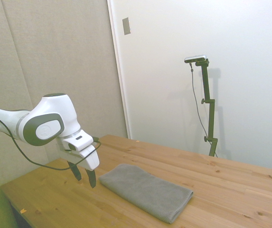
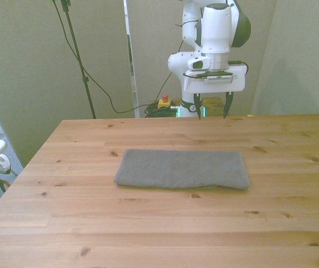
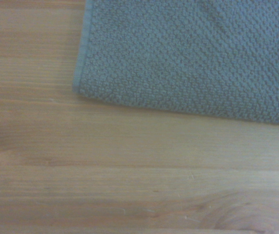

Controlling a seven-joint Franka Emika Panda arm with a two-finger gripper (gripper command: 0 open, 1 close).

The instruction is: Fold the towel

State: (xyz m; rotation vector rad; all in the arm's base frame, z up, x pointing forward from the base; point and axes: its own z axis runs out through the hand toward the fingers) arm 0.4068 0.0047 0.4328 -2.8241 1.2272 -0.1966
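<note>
You had the towel (image 2: 182, 168) lying flat on the wooden table (image 2: 148, 234) as a long grey terry rectangle (already doubled over, judging by its thick layered edges). It ran lengthwise from the front view's left to right, near the table's middle, one corner (image 3: 78, 87) squared.

In the wrist view only one corner of the towel (image 3: 188, 58) showed; the rest ran off the picture's edge. In the side view the bench (image 1: 231, 190) was cut off at the frame's bottom and right edges.
</note>
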